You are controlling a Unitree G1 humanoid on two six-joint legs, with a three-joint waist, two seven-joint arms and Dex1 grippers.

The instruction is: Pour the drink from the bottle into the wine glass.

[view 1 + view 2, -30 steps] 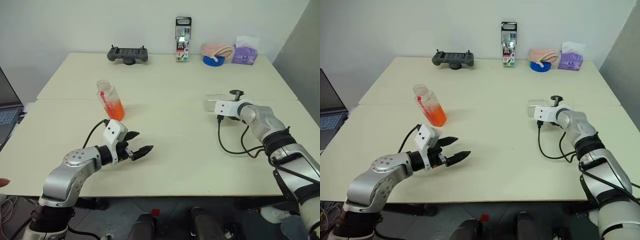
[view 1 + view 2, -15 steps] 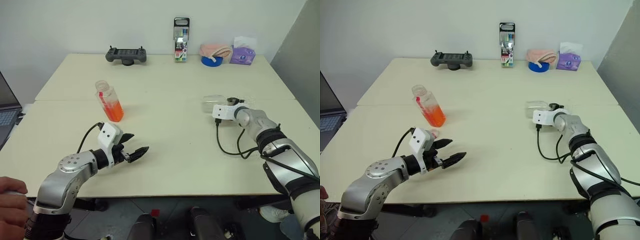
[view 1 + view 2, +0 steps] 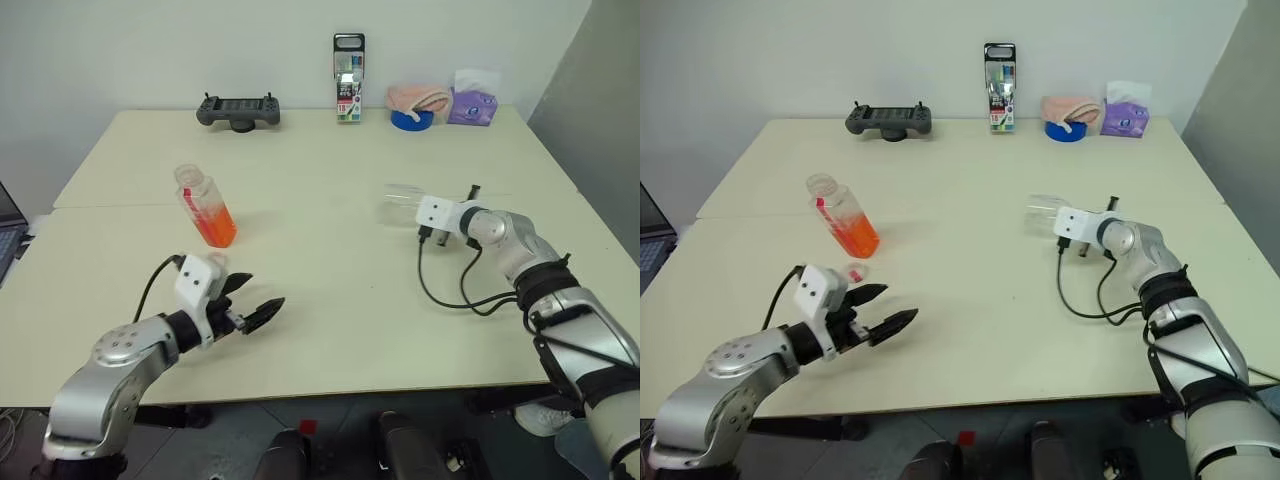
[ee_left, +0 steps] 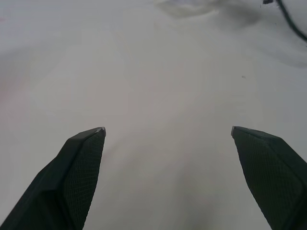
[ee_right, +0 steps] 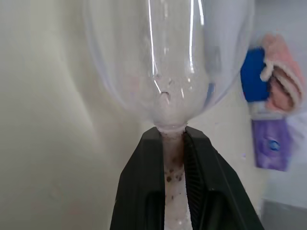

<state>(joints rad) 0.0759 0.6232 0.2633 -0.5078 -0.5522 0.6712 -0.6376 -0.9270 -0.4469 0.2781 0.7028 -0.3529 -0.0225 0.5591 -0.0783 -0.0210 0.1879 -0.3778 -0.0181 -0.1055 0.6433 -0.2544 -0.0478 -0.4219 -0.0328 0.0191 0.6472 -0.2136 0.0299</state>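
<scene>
On bottle (image 3: 204, 208), red label strip, unreadable

Cream table (image 3: 330, 250) under my arms. Bottle (image 3: 204, 205): clear plastic, red label strip, bright orange drink (image 3: 213, 225) low inside. Wine glass (image 5: 168, 57): colourless. My fingers (image 5: 139, 191): black. Upper right of frame: blue roll (image 3: 406, 119), pink cloth (image 3: 415, 96), purple pack (image 3: 470, 105).

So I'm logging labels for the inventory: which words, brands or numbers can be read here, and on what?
None can be read.
Bottle: red label strip, print too small.
Tall black-topped container: colourful printing, blurred.
Purple packet: marking too small.
Black controller: no legible marks.
</scene>
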